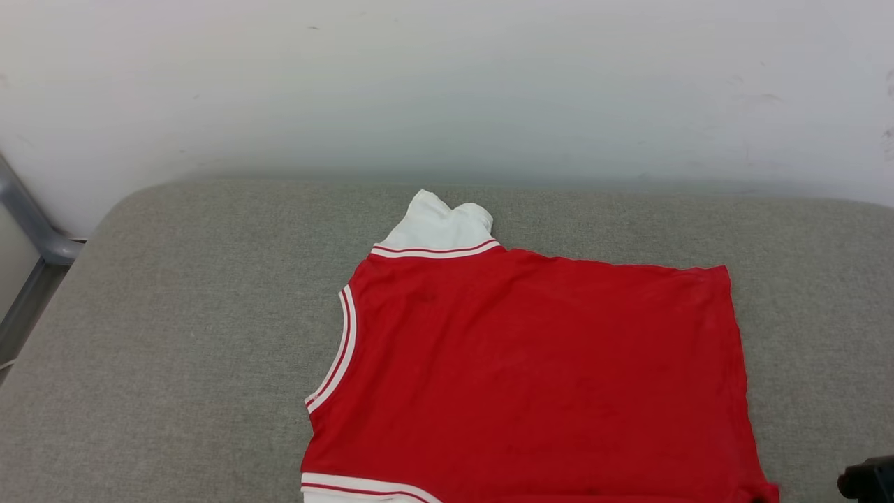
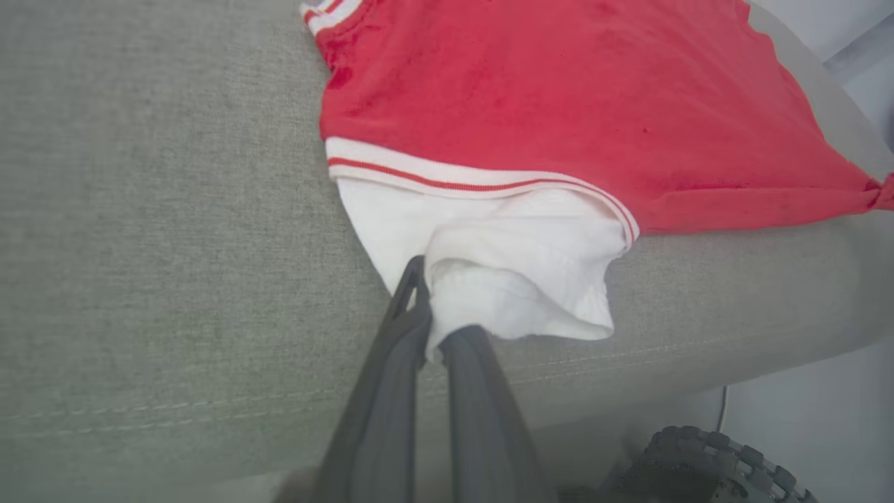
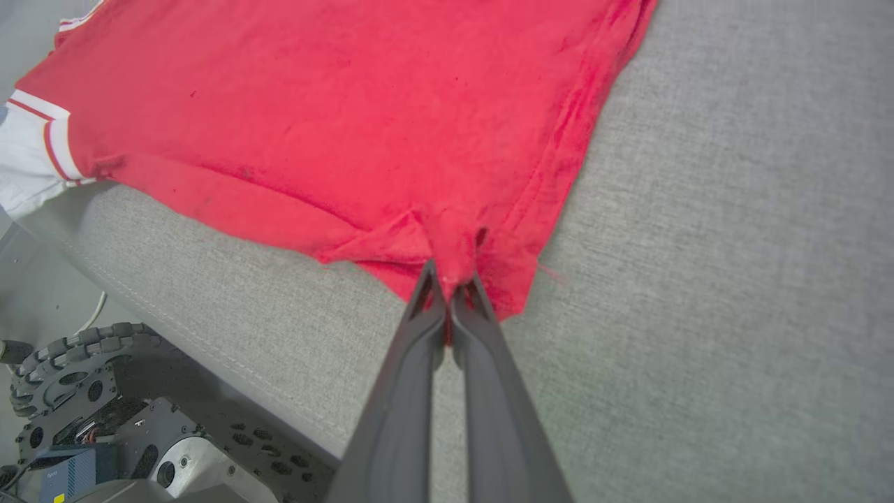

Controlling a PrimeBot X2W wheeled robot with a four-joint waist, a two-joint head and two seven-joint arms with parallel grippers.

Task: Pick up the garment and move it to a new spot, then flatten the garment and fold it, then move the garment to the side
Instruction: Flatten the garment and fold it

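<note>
Red shirt is lying back-up on the grey cushion, near its front edge. The left fingers are pinching the white sleeve; the right fingers are clamping a hem corner. Flattening seems to be underway; the next move calls for tugging both taut.

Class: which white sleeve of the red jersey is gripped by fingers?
The near white sleeve, pinched by the left gripper; the far white sleeve lies free.

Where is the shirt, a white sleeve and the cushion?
shirt [image 1: 545,377], head view, red back panel.
sleeve [image 2: 517,265], left wrist view, white cloth by the cuff.
cushion [image 1: 174,314], head view, bare gray fabric.
</note>
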